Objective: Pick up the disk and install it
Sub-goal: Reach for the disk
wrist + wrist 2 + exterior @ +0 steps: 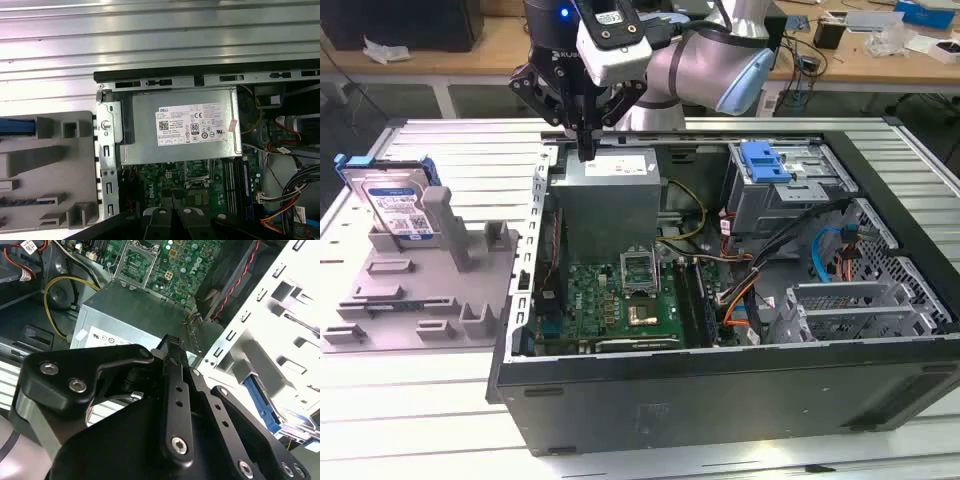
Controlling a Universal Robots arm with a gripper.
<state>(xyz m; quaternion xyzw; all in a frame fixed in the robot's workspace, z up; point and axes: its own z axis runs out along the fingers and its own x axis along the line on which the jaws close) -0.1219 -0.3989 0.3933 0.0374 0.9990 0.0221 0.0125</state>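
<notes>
The end effector point(586, 152) hangs over the power supply point(610, 200) in the open computer case point(720, 375); it is pinched narrow and holds nothing. The disk point(400, 208) stands in the grey holder point(410, 310), well apart.

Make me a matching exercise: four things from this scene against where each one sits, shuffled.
Things:
1. disk
2. gripper
3. power supply
4. blue latch

Places:
A. on the silver drive cage
B. standing in the grey fixture, outside the case
C. over the power supply's edge, holding nothing
D. inside the case, next to the motherboard

Pairs: 1-B, 2-C, 3-D, 4-A
</notes>
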